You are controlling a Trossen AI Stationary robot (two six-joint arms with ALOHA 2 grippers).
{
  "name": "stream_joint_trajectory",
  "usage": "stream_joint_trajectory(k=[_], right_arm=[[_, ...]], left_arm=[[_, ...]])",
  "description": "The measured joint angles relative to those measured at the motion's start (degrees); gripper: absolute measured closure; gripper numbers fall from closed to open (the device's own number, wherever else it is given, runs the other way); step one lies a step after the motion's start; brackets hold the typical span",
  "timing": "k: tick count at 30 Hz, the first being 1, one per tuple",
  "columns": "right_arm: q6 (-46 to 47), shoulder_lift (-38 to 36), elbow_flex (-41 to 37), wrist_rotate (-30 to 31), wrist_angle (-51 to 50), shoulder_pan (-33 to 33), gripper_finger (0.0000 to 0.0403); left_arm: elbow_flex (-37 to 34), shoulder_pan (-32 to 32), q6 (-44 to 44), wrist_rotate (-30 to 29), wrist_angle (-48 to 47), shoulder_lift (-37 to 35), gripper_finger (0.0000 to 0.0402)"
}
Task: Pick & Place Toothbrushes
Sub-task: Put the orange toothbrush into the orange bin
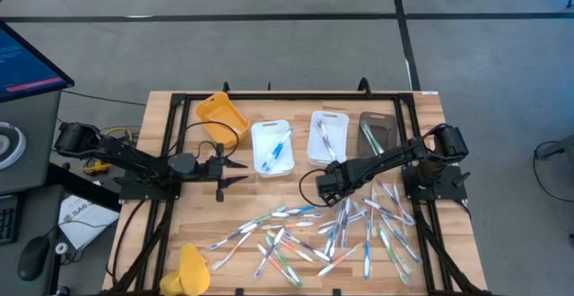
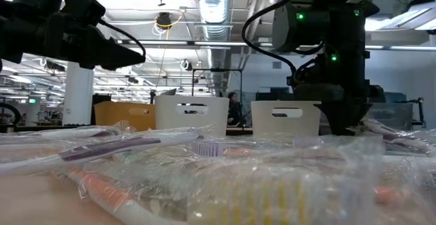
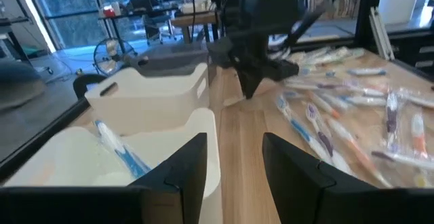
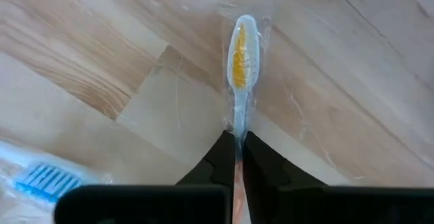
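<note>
Right gripper (image 4: 239, 142) pinched on wrapped orange-bristled toothbrush (image 4: 241, 61), just in front of middle white tray (image 1: 328, 137); grasp step, likely next a handover to the left gripper. Left gripper (image 1: 235, 170) part open, idle beside blue-brush tray (image 1: 272, 146)

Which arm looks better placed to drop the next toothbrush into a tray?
Right. Its hand is shut on a yellow-bristled toothbrush just in front of the white trays; the left hand hangs open and empty.
</note>
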Motion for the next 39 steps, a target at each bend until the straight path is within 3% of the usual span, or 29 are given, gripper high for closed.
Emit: stream_joint_trajectory(k=[9,14,21,25,34,39], right_arm=[[-5.11,0.24,6.57,0.98,-0.45,2.41,0.0396],[-7.57,0.20,10.85,4.89,-1.42,2.82,0.0398],[-14.28,0.17,15.68,12.24,-1.44,2.89,0.0399],[-20.16,0.14,17.33,17.74,4.07,2.87,0.0400],[-33.56,0.05,19.11,19.49,16.81,2.91,0.0401],[-36.44,0.01,19.11,19.28,20.14,2.69,0.0401]], left_arm=[[0.00,-0.02,-0.15,0.21,0.94,0.00,0.0266],[0.00,0.00,-0.17,0.68,0.95,0.00,0.0266],[0.00,0.00,-0.18,6.10,1.00,0.00,0.0266],[0.00,0.00,-0.08,6.45,1.32,0.00,0.0266],[0.00,0.00,0.03,6.45,1.41,0.00,0.0266],[0.00,0.00,0.03,6.45,1.43,0.00,0.0266]])
